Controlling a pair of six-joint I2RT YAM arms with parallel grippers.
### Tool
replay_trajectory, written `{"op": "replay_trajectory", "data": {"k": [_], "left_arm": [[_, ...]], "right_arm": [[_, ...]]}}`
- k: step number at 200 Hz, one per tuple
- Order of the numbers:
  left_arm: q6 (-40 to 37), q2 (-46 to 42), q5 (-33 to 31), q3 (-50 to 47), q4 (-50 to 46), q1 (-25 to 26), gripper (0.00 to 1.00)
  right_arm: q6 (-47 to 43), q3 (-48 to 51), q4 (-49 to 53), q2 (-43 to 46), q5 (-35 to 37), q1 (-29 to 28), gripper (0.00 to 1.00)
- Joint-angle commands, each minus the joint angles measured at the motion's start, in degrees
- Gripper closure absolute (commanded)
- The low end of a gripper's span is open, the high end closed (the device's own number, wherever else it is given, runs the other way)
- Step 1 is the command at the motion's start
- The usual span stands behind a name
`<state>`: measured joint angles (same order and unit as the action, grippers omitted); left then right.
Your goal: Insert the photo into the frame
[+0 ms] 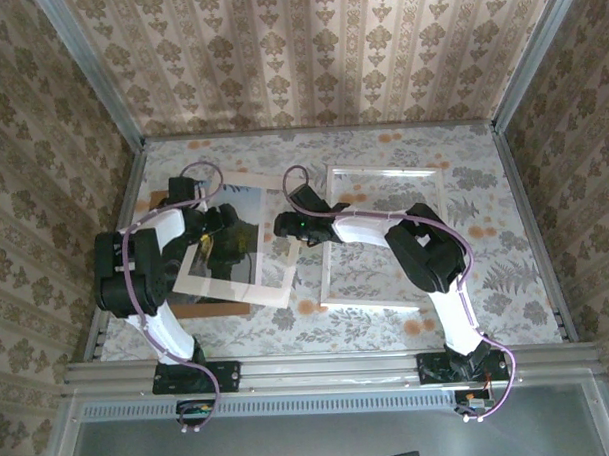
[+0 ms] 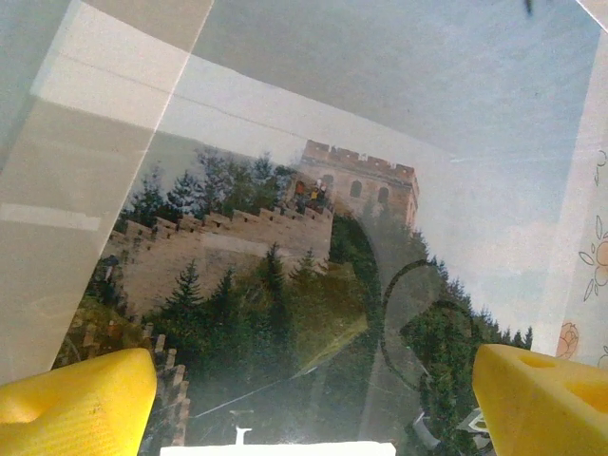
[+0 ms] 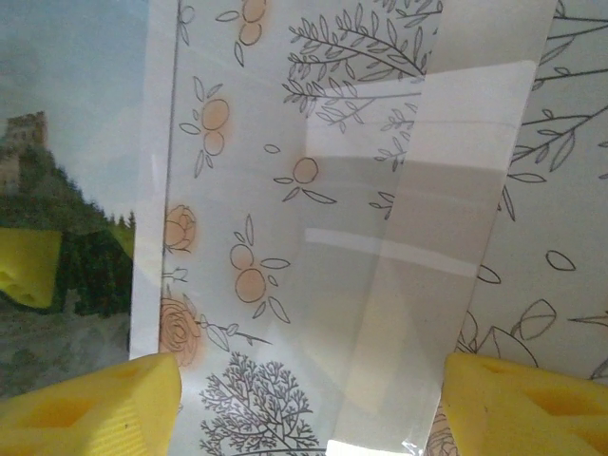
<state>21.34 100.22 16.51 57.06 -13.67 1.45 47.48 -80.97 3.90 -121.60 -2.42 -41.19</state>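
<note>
Photo apart from the frame, both claws open with nothing in them.
On the floral worktop (image 1: 506, 271) the white frame (image 1: 376, 271) lies flat at 3 o'clock from centre. A wide white mat (image 1: 276, 279) lies tilted at 9 o'clock, and the photo (image 1: 240, 240) lies within it, well outside the frame. The left claw (image 1: 210, 239) is over the photo with its yellow fingers (image 2: 85, 399) spread wide. The right claw (image 1: 282, 226), jaws also apart, is at the mat's 3 o'clock edge, between mat and frame.
</note>
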Motion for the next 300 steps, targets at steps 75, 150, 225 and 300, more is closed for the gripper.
{"op": "replay_trajectory", "data": {"k": [75, 150, 225, 300], "left_arm": [[3.3, -1.7, 2.5, -3.5, 2.2, -0.4, 0.11], [3.8, -1.8, 2.6, -4.0, 3.0, -0.4, 0.11], [3.7, -1.9, 2.8, -4.1, 3.4, -0.4, 0.11], [3.5, -1.9, 3.0, -4.6, 3.6, -0.4, 0.11]], "right_arm": [[6.1, 6.0, -23.4, 1.1, -10.9, 1.6, 0.36], [5.3, 9.7, -25.5, 2.3, -11.0, 1.9, 0.39], [-12.7, 7.2, -22.9, 0.0, -16.4, 2.7, 0.39], [-20.0, 7.4, -28.8, -1.2, -21.5, 4.7, 0.4]]}}
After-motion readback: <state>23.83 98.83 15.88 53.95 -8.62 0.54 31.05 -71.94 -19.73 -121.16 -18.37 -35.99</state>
